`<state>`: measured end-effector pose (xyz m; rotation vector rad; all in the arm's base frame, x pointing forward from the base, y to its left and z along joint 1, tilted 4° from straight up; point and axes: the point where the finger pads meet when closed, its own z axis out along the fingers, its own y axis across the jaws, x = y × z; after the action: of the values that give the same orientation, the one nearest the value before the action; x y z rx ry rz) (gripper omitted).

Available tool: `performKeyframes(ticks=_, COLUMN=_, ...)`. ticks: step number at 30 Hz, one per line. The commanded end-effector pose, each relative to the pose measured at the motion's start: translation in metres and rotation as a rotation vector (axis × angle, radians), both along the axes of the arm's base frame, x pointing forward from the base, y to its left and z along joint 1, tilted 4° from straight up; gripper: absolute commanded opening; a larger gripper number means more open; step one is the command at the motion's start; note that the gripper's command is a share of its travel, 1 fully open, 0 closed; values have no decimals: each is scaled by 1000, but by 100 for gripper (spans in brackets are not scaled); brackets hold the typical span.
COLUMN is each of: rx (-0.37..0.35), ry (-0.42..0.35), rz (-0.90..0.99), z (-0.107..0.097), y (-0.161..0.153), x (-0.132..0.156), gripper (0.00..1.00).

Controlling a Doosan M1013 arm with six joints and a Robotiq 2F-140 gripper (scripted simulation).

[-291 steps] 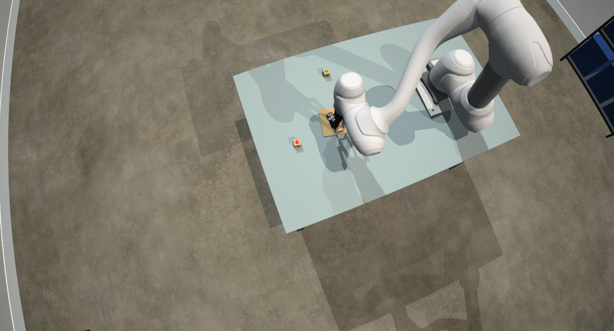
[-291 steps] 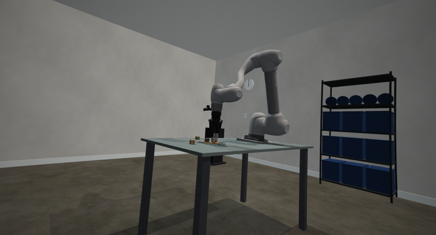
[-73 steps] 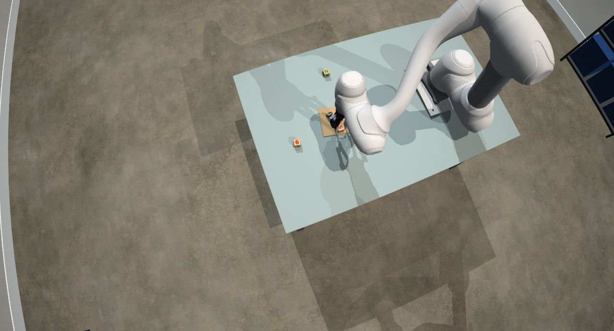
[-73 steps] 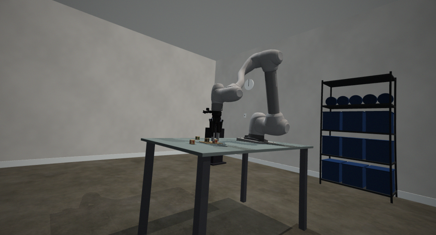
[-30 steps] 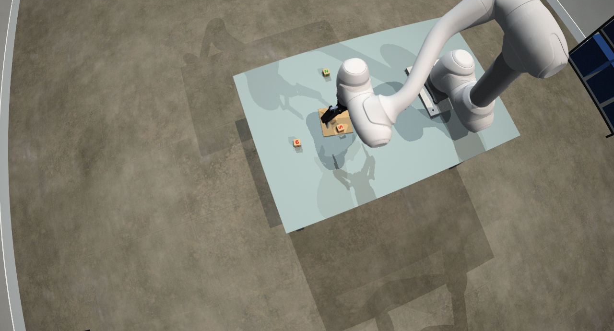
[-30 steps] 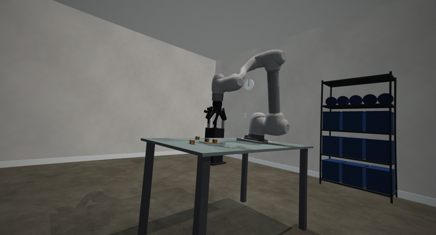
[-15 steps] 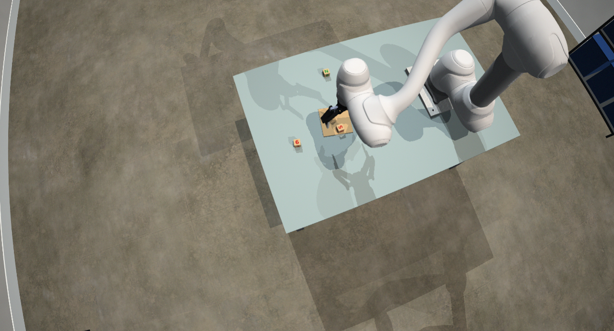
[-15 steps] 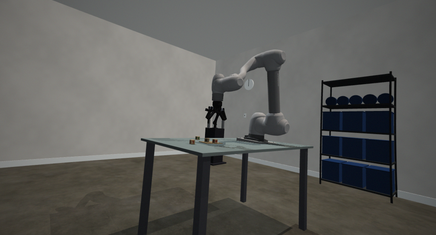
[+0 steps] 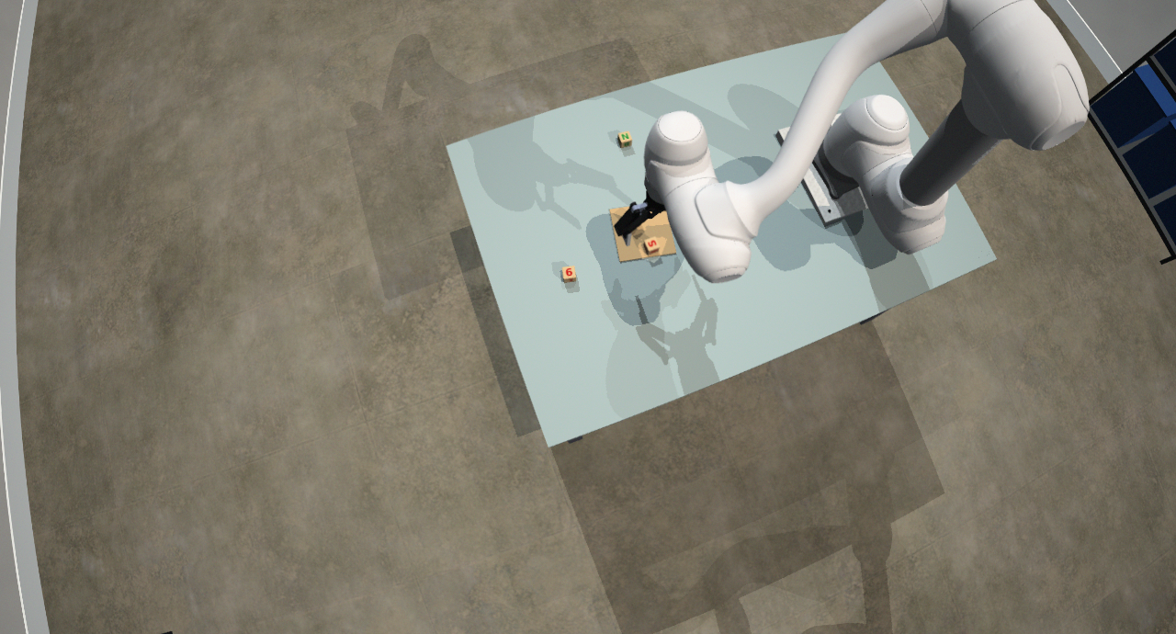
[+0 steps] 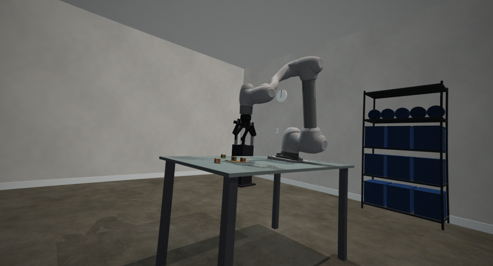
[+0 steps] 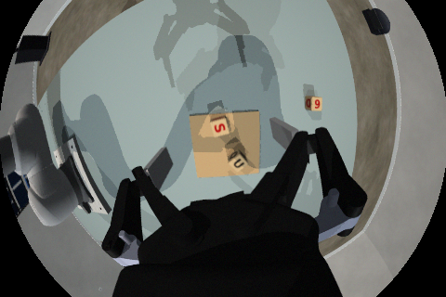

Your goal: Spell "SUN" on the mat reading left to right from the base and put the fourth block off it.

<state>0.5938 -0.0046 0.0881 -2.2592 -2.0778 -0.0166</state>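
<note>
The tan mat [image 9: 631,255] [image 11: 204,167] lies flat on the table. The S block [image 9: 650,245] [image 10: 243,159] [image 11: 219,127] stands on it, near the mat's upper edge in the wrist view, its S roughly sideways there. The U block [image 10: 233,158] [image 11: 238,162] is on the mat too, set askew and apart from S; the gripper mostly hides it in the top view. The N block [image 9: 625,139] [image 10: 223,156] and the block with a 6 or 9 [image 9: 569,274] [image 10: 217,160] [image 11: 317,103] are off the mat. My gripper [image 10: 243,140] [image 11: 218,142] is wide open, empty, above the mat.
The pale table [image 9: 525,334] [image 10: 193,162] carries the mat and blocks. The robot's base plate [image 9: 822,198] [image 11: 95,181] is bolted near one end. A shelf with blue bins [image 10: 404,164] stands beyond the table. Arm shadows fall across the table and mat.
</note>
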Motion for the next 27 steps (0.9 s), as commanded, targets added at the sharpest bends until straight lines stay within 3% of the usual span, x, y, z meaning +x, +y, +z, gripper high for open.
performKeyframes(ticks=1, rx=-5, ry=-4, rz=-5, z=5, y=-5, x=1, gripper=100)
performKeyframes(ticks=6, rx=-4, ry=-5, rz=21, z=4, y=-9, x=2, gripper=100)
performKeyframes(ticks=15, rx=10, ry=-27, rz=386, z=-4, y=-72, x=9, gripper=100)
performKeyframes(ticks=20, rx=12, ry=-30, rz=440, z=-5, y=-81, x=9, gripper=100)
performKeyframes(ticks=21, rx=12, ry=-30, rz=440, z=-5, y=-81, x=9, gripper=40)
performKeyframes(ticks=27, rx=12, ry=-30, rz=440, z=-5, y=-81, x=9, gripper=40)
